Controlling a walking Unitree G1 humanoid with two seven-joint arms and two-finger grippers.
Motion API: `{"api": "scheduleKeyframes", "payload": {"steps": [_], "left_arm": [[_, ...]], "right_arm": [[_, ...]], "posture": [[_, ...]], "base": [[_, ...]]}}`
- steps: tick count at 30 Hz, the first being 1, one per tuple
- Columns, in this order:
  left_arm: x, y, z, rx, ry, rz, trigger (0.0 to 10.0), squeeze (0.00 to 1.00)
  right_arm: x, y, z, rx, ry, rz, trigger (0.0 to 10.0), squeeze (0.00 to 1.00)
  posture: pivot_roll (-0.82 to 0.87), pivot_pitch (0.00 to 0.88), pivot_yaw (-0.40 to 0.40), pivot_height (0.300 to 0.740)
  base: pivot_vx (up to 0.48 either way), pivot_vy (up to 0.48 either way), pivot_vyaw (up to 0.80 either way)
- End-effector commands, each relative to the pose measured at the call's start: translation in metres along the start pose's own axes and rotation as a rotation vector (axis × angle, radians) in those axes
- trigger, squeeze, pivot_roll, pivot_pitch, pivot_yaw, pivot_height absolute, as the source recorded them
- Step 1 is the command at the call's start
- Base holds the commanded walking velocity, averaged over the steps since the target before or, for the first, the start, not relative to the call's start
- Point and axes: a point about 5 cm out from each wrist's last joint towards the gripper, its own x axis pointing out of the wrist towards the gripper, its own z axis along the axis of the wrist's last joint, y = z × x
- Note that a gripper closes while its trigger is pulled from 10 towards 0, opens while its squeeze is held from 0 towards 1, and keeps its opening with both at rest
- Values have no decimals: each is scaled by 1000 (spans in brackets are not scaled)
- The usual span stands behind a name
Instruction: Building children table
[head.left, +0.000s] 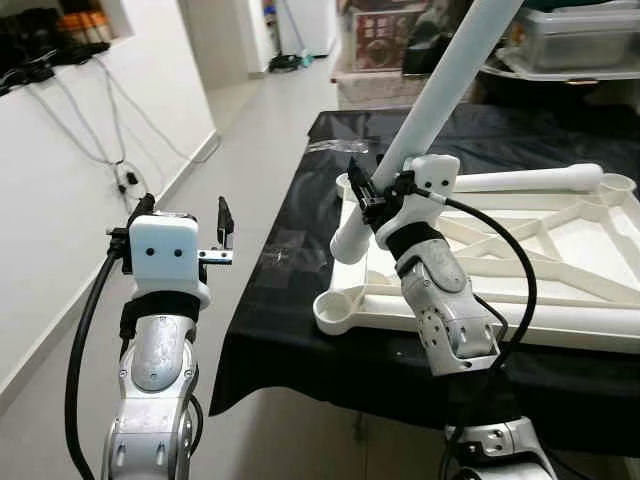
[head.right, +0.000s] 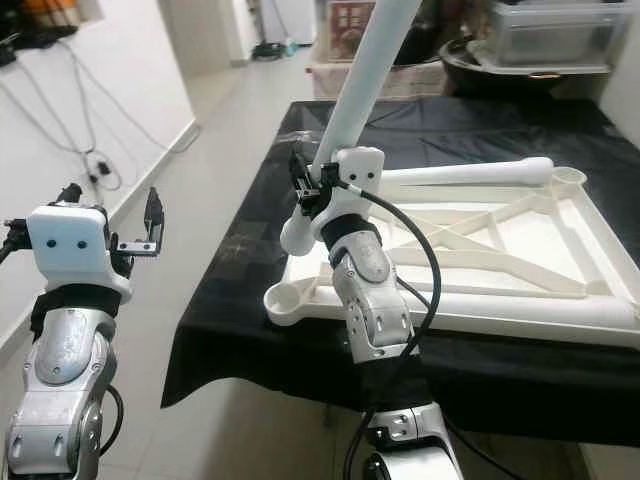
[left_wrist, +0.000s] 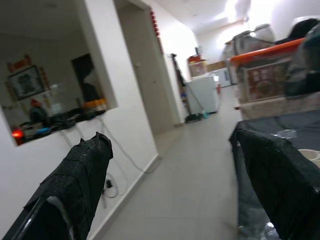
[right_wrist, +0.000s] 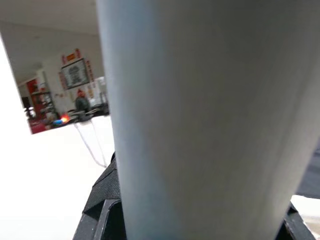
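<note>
1. The right gripper (head.left: 372, 196) is clamped around a long white table leg (head.left: 440, 95), holding it low down, near its rounded bottom end.
2. The leg slants up and away from the gripper, its lower end held above the near left corner of the white tabletop (head.left: 560, 255).
3. The tabletop lies upside down on a black cloth (head.left: 300, 300) covering a table, ribs facing up, with a round socket (head.left: 335, 312) at the near left corner.
4. A second white leg (head.left: 530, 180) lies flat along the tabletop's far edge.
5. The left gripper (head.left: 185, 225) hovers over the floor beside the table, fingers (left_wrist: 80, 175) spread apart, holding nothing.
</note>
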Motion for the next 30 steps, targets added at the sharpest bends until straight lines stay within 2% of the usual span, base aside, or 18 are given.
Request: {"api": "scheduleKeyframes", "payload": {"steps": [1,4,16,26,30], "left_arm": [[0,2,-4,8,20,13,10000,0],[0,1,-4,11,17,6,10000,0],[1,-2,-3,-5,26,15,10000,0],[4,2,-2,12,16,25,10000,0],[-8,6,-9,16,50,41,10000,0]], "right_arm": [[2,3,2,3,-14,6,10000,0],[2,2,2,6,-14,3,10000,0],[2,2,1,4,-3,1,10000,0],[1,5,1,-7,-16,4,10000,0],[-7,2,0,-53,-25,3,10000,0]], "posture": [[-44,0,46,740],[-44,0,46,740],[-75,0,44,740],[-69,0,43,740],[-67,0,38,740]], "base": [[0,0,0],[0,0,0],[0,0,-800],[0,0,0],[0,0,0]]}}
